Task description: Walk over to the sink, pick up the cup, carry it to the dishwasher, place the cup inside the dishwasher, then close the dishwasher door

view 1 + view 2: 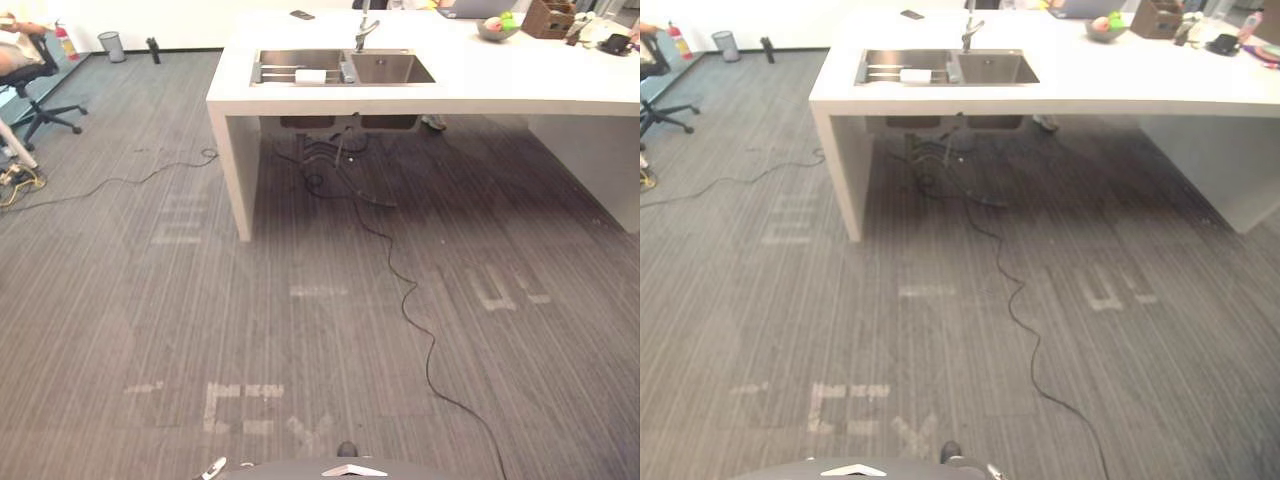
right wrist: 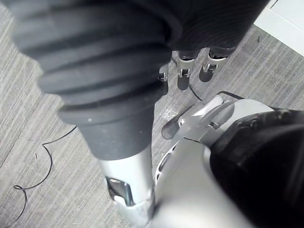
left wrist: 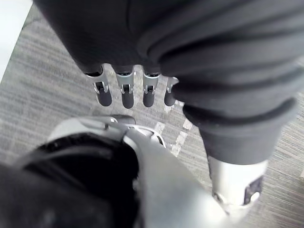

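Sink (image 1: 392,68) at 12 o'clock, white cup (image 1: 310,76) inside. I steer straight ahead; left hand (image 3: 127,95), right hand (image 2: 183,78) slack, empty.

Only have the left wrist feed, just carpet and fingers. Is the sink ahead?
Observer: Yes. The sink sits in a white counter ahead, not within reach.
Operator: Cup?
Observer: A small white thing lies on the rack in the sink's left basin; can't confirm it's the cup.
Operator: Right hand free?
Observer: The right hand hangs with fingers relaxed, holding nothing.
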Available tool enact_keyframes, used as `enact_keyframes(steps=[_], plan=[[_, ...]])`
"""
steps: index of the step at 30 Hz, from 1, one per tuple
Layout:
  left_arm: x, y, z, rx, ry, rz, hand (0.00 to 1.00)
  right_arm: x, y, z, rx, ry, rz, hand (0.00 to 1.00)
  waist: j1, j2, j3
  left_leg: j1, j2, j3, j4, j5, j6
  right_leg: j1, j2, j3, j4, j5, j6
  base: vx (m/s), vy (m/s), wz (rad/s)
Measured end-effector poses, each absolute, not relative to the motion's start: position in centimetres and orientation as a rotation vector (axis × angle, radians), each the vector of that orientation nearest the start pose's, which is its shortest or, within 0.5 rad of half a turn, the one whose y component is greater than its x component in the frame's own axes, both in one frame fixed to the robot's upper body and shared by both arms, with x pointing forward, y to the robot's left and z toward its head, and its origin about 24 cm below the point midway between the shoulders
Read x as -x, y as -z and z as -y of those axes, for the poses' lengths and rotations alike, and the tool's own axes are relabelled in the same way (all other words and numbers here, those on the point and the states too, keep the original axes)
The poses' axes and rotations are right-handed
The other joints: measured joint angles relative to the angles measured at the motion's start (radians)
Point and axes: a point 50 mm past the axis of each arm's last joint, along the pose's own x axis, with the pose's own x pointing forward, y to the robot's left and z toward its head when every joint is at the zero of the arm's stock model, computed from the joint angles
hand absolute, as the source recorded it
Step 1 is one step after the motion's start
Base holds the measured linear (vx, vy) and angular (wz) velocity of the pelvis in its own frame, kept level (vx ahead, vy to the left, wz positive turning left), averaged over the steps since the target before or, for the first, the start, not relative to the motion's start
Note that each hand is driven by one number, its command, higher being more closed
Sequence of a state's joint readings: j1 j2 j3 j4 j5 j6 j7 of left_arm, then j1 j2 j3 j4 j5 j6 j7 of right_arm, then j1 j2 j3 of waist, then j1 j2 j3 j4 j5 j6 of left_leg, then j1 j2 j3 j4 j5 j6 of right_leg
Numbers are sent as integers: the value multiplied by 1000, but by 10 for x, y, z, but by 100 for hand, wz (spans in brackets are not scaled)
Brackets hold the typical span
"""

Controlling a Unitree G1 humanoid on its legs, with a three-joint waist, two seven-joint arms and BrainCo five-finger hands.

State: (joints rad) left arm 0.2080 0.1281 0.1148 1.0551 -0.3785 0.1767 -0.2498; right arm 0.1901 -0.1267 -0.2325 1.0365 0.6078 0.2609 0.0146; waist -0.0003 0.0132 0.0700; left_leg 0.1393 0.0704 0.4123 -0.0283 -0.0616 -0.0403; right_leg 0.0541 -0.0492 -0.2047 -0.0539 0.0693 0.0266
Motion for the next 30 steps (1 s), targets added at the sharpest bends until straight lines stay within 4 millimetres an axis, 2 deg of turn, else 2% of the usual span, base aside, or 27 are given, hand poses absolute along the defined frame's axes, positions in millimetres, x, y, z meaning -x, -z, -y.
enact_keyframes(steps=[5, 8, 14, 18, 23, 30], plan=[[-32, 171, -196, 513, -221, -1311, 0, -34, 169, 214, -629, 604, -1291, 0, -2, 4, 5, 39, -8, 4, -48, 17, -10, 29, 3, -27, -26, 2, 4, 64, 16, 11], [-34, 170, -198, 524, -227, -1306, 0, -47, 168, 214, -633, 568, -1231, 0, -1, 2, 8, 43, -8, 30, -48, 17, -11, 29, 3, -27, -26, 1, 9, 19, 8, -3], [-40, 170, -196, 509, -209, -1318, 0, -74, 165, 207, -662, 497, -1171, 0, -1, 6, 20, 26, -11, 18, -48, 19, -12, 17, -2, -51, -26, -1, 19, -38, -3, 5], [-51, 168, -195, 431, -141, -1324, 0, -76, 164, 209, -669, 505, -1163, 0, -9, 13, 47, -2, -15, -31, -48, 33, -10, 13, -10, -104, -27, -1, 19, -49, -5, 31], [-47, 170, -194, 417, -163, -1374, 0, -72, 165, 209, -722, 593, -1163, 0, -17, 16, 49, 0, -18, -59, -48, 36, -8, 27, -15, -147, -27, 0, 18, -28, -7, 16], [-46, 170, -196, 446, -199, -1373, 0, -75, 165, 208, -781, 649, -1163, 0, -11, 5, 62, -31, -28, -85, -49, 46, 6, 10, -25, -172, -33, 4, 16, -38, 11, 12]])
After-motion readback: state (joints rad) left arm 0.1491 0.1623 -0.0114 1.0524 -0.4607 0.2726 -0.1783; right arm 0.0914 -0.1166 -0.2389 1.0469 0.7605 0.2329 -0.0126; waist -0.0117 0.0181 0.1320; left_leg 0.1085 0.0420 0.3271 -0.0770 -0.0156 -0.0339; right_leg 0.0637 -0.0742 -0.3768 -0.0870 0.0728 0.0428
